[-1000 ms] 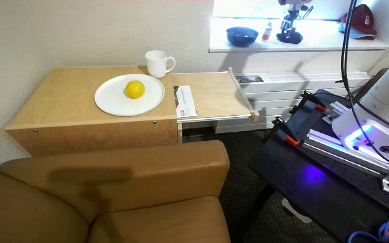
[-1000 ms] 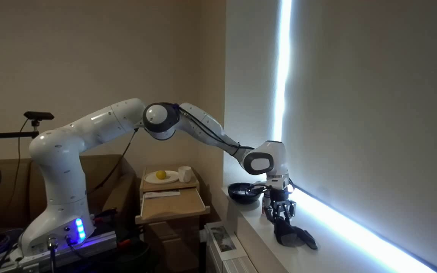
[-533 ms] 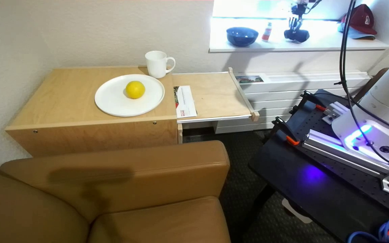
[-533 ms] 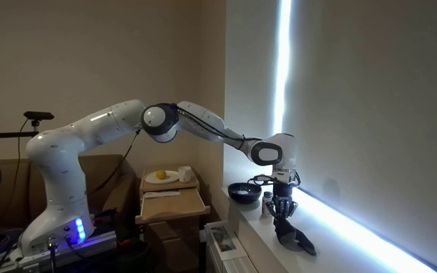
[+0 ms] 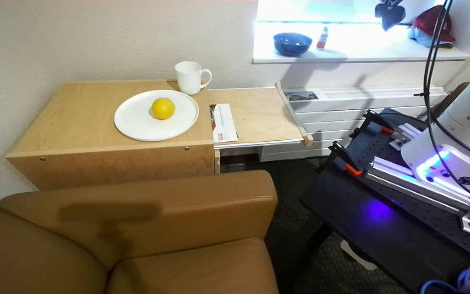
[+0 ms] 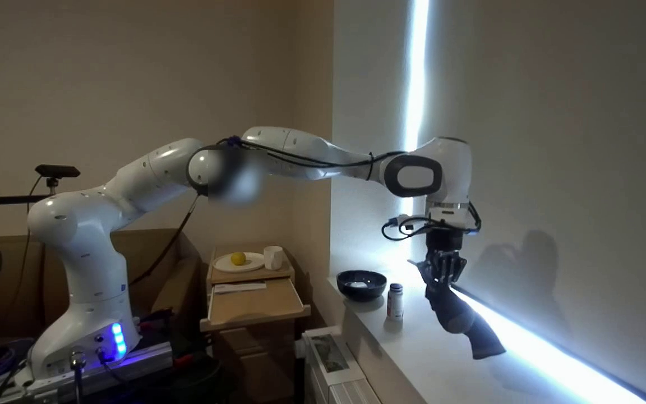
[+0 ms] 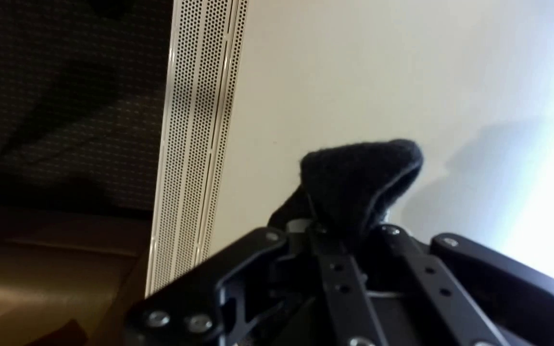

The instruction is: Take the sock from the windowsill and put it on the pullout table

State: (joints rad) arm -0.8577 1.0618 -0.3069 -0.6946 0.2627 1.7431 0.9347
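The dark sock hangs from my gripper, which is shut on its upper end. The sock is clear of the windowsill and slants down toward the window. In an exterior view the sock is at the top edge, and the gripper is mostly cut off. In the wrist view the sock is bunched between the fingers and sticks out past them; the fingertips are partly hidden by it. The pullout table extends from the wooden cabinet and also shows in an exterior view.
A dark bowl, a small bottle and a red cap stand on the sill. A paper lies on the pullout table. A plate with a yellow ball and a white mug stand on the cabinet.
My gripper has risen from the windowsill with the sock and moved away from the bowl and bottle, toward the cap. The sock, earlier resting on the sill, now hangs in the air.
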